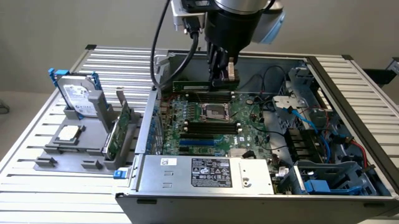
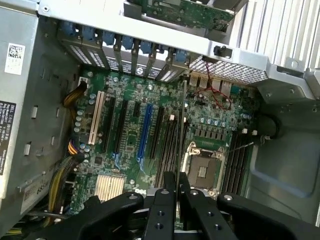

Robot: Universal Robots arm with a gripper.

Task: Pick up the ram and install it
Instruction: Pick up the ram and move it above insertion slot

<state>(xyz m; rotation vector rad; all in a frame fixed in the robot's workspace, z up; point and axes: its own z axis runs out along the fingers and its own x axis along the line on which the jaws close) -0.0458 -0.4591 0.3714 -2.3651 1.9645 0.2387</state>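
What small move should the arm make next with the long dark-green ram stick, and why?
Probably ease to the right in the exterior view and slightly up. The gripper is shut on the long dark-green ram stick, which hangs just above the black memory slots beside the silver processor socket, roughly parallel to them and seemingly not yet seated.

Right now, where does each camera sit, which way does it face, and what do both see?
Exterior view: off the arm, above the open grey computer case, looking down; shows the gripper shut on the thin dark-green ram stick.
Wrist view: on the wrist, looking down past the gripper at the green motherboard; the ram edge-on.
Shared: gripper, ram, motherboard.
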